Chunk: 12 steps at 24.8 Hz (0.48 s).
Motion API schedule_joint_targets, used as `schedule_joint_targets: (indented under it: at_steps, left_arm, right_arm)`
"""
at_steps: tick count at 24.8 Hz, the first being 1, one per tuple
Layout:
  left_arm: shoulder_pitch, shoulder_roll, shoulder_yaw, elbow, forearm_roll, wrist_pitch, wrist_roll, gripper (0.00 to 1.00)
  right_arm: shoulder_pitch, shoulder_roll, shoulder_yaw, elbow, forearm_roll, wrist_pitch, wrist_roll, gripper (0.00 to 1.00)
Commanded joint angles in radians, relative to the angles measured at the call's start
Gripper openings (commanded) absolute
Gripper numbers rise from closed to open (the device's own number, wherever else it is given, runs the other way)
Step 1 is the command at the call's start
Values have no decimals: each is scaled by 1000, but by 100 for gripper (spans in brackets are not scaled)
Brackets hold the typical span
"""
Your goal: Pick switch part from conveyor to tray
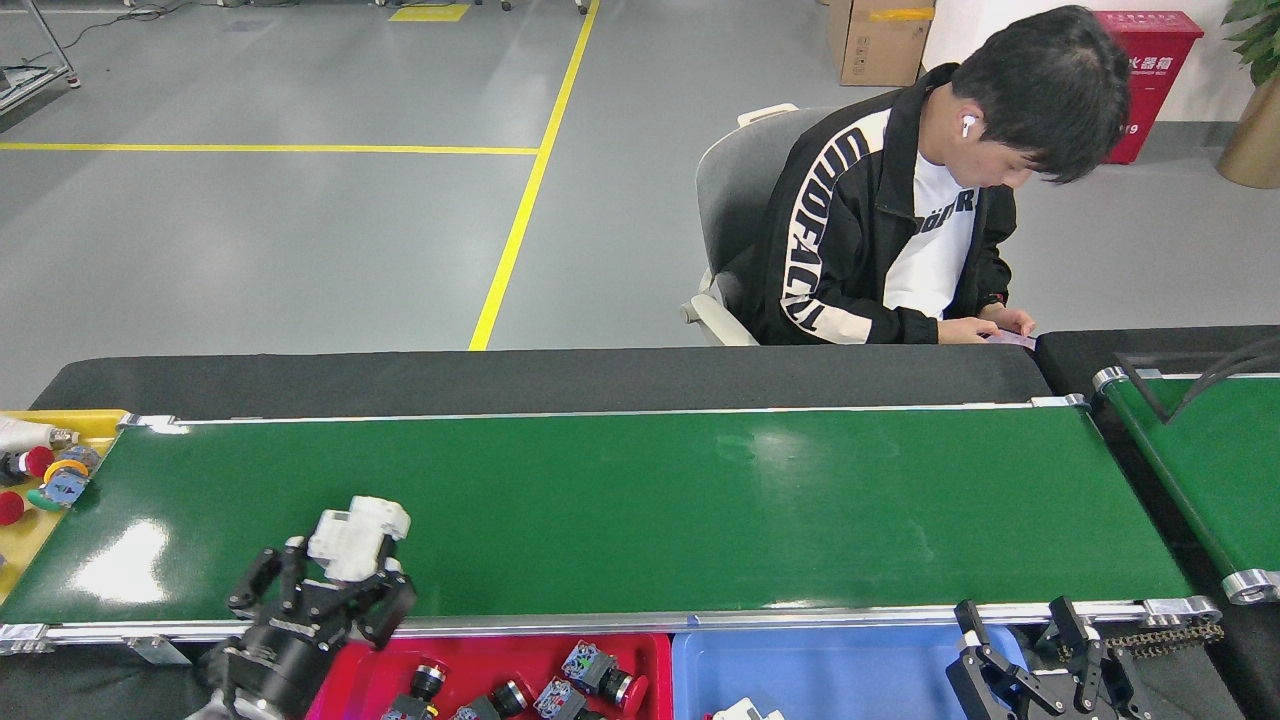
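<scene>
A white blocky switch part (357,537) is held in my left gripper (335,578), which is shut on it and raised over the near edge of the dark-green conveyor (640,500), just above the left end of the red tray (345,670). The red tray holds several black and red switch parts (590,675). Beside it lies a blue tray (830,670) with a white part (745,712) at its bottom edge. My right gripper (1030,650) stands open at the lower right, beyond the blue tray, with nothing between its fingers.
A yellow tray (90,422) at the conveyor's left end holds several button parts (55,480). A person (900,220) sits on a chair behind the black table, hands near its edge. A narrower green belt (1210,470) angles off at the right.
</scene>
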Motion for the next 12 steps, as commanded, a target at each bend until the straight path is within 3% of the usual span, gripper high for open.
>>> schedule_joint_targets:
  at_steps: [1, 8, 12]
  left_arm:
    - [-16, -1, -73, -30, -1, -15, -26, 17]
    - [-174, -11, -481, -8, -52, -13, -68, 19]
    - [-222, -162, -593, 121, -202, -16, -91, 21]
  right_arm:
    - [-2, 0, -1, -15, 1, -4, -9, 99]
    - [-2, -2, -1, -15, 1, -4, -9, 99]
    - [-2, -2, -1, -16, 1, -4, -9, 99]
